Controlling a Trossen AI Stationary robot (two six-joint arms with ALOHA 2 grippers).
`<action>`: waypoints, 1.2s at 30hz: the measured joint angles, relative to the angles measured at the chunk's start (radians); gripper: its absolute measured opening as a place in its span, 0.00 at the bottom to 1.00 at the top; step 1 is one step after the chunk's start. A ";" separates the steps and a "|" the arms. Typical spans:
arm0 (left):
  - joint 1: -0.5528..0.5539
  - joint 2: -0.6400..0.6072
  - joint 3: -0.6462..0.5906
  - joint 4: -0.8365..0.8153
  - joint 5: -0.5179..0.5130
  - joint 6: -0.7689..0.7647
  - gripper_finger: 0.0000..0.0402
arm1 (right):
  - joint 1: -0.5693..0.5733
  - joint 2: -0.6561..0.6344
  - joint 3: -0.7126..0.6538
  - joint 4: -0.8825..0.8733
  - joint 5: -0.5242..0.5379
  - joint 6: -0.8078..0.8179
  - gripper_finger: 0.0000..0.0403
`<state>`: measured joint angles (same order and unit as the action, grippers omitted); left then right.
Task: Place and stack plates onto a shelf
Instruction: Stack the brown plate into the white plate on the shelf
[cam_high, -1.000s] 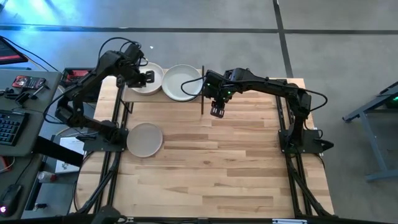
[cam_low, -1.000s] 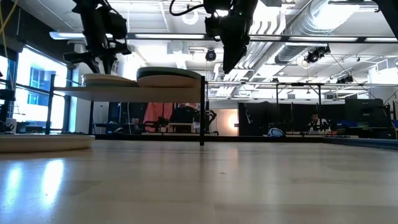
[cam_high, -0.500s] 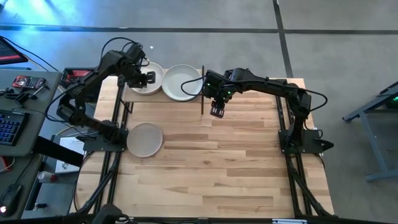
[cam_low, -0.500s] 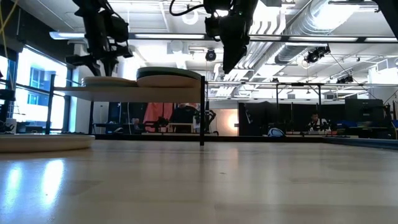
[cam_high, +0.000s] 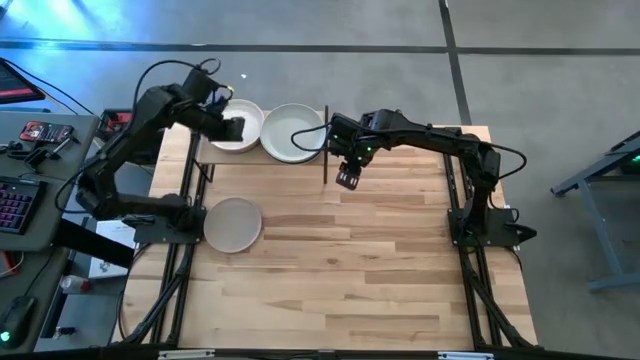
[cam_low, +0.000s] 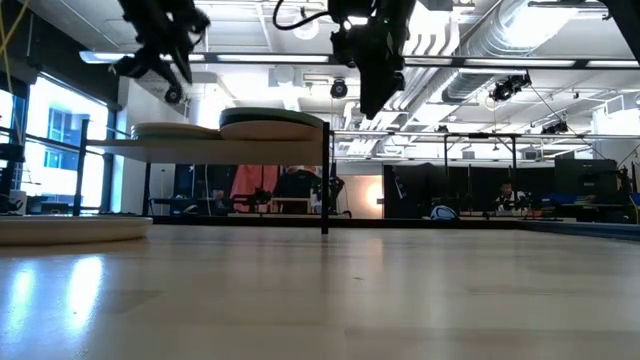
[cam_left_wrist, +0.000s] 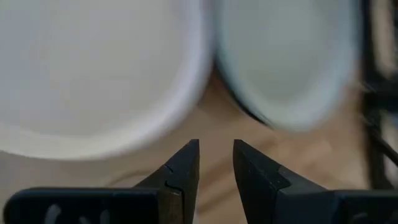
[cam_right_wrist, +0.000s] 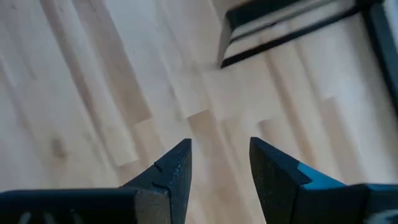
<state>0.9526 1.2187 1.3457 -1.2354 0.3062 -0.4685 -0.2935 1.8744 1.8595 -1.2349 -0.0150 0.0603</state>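
The shelf stands at the table's far edge on thin black legs. Two piles of plates rest on it, a cream one on the left and a pale one on the right; the low view shows them as low stacks. A grey-beige plate lies flat on the table near the left edge. My left gripper hovers open above the left pile, touching nothing. My right gripper hangs open over bare table just right of the shelf.
The shelf's right front leg stands close to my right gripper and shows in its wrist view. The butcher-block tabletop stretches wide toward the near edge. A desk with a keyboard lies beyond the left edge.
My left gripper has risen from just above the left pile on the shelf and has rolled and tipped as it went, staying open. The plates and the right gripper have kept their places.
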 joint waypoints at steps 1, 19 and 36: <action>-0.021 -0.015 0.000 -0.001 0.033 0.012 0.21 | 0.002 0.000 0.000 -0.010 -0.014 0.024 0.34; -0.582 -0.170 -0.131 -0.074 0.062 0.011 0.21 | 0.217 0.000 0.000 -0.045 -0.059 0.417 0.34; -0.951 -0.171 -0.357 0.006 -0.148 -0.309 0.21 | 0.425 0.000 0.000 -0.018 0.128 0.890 0.34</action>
<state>0.0018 1.0481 0.9890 -1.2290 0.1579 -0.7779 0.1318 1.8745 1.8595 -1.2526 0.1130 0.9499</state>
